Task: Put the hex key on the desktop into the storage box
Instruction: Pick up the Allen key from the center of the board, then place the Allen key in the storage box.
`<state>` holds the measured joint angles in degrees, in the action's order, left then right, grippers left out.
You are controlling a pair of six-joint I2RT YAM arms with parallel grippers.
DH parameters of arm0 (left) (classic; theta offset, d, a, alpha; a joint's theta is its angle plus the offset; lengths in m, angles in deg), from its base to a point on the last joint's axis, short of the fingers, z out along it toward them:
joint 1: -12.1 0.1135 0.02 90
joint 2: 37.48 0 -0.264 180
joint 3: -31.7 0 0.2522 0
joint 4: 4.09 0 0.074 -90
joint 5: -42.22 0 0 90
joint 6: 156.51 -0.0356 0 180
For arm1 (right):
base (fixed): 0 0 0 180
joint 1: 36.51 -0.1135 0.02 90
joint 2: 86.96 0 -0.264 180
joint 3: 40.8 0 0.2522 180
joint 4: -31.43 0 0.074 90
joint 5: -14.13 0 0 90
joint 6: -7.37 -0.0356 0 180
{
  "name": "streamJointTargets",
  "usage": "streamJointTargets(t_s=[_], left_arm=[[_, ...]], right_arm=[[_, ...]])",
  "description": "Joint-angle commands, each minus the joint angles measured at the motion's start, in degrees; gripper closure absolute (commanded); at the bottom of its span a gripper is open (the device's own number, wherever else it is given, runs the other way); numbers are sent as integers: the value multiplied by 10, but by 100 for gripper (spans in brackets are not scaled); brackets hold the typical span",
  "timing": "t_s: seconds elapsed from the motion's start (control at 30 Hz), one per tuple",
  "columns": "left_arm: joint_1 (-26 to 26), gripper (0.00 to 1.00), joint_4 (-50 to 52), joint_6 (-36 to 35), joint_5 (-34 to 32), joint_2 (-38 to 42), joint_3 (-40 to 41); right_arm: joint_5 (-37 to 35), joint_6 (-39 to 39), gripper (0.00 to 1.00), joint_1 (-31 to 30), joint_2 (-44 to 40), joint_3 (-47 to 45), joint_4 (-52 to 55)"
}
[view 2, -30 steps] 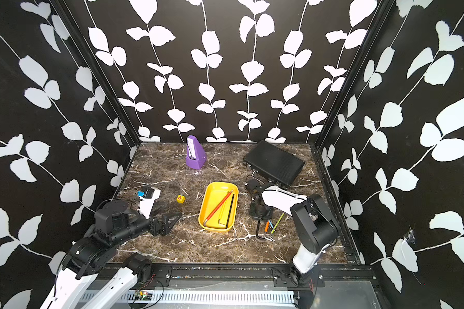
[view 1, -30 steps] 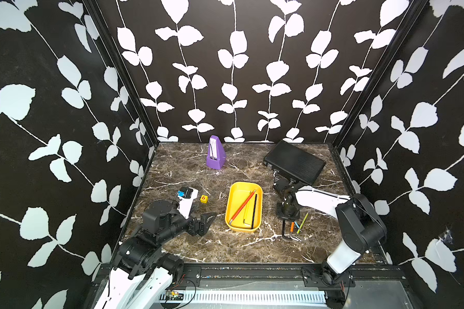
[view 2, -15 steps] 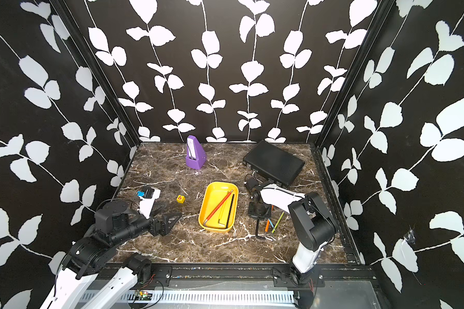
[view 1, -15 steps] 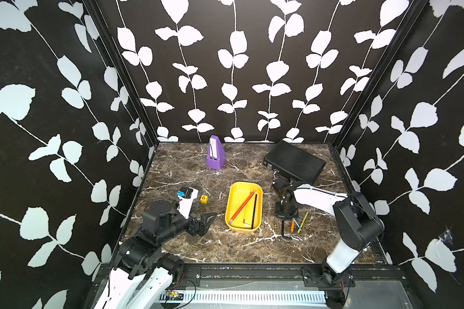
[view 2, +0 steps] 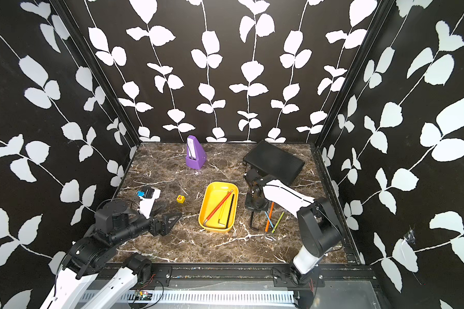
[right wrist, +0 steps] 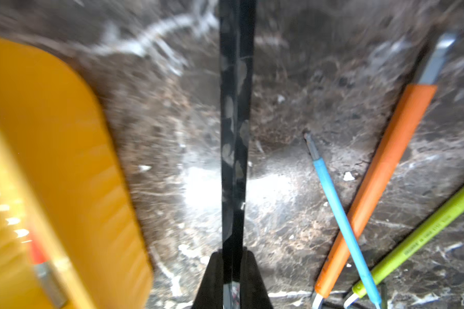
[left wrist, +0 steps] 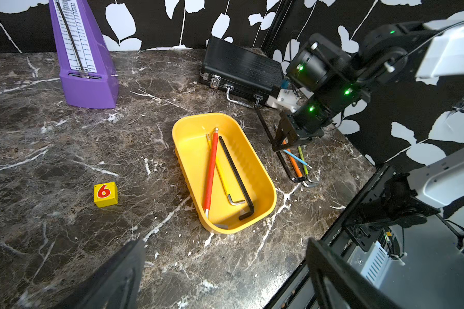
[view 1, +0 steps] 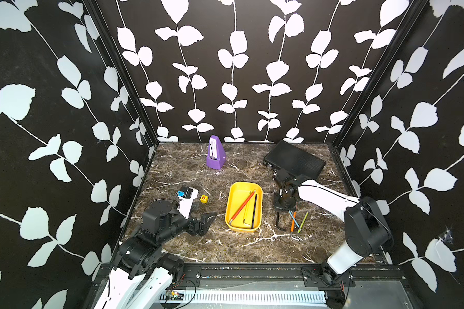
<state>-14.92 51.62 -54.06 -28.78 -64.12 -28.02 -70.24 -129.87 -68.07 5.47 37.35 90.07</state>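
Around storage box [view 1: 237, 194]: one metronome [view 1: 214, 155] at 11 o'clock, one briefcase [view 1: 295, 160] at 1. Hex keys, seven: three inside box; four on desktop [view 1: 225, 248] at 3 o'clock: black hex key [view 1: 277, 222] pinched in right gripper [right wrist: 232, 281], with orange key [right wrist: 381, 171], blue key [right wrist: 335, 208] and green key [right wrist: 426, 232] crowding beside. Left gripper [view 1: 206, 222] wide.

Red "6" you can read on the yellow cube [left wrist: 105, 194], purple metronome [left wrist: 87, 67] shows a numbered scale too fine to read, brand word beneath starts "PT", print on green hex key [right wrist: 423, 240] blurred.

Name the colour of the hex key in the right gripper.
Black hex key, best in the right wrist view.
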Motion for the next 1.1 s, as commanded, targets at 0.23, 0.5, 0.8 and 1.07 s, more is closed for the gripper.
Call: streamJointTargets(t_s=[0.23, 0.5, 0.8, 1.07], left_arm=[[-3, 5, -6, 2, -3, -3, 5], [-3, 5, -5, 2, -6, -3, 5], [-3, 5, -4, 2, -9, -3, 5], [-3, 5, -5, 3, -9, -5, 5]], right_arm=[[-8, -109, 100, -50, -49, 82, -36], [-56, -186, 100, -144, 45, 174, -94], [-74, -147, 100, -176, 148, 253, -75], [-54, -164, 100, -190, 177, 250, -54]])
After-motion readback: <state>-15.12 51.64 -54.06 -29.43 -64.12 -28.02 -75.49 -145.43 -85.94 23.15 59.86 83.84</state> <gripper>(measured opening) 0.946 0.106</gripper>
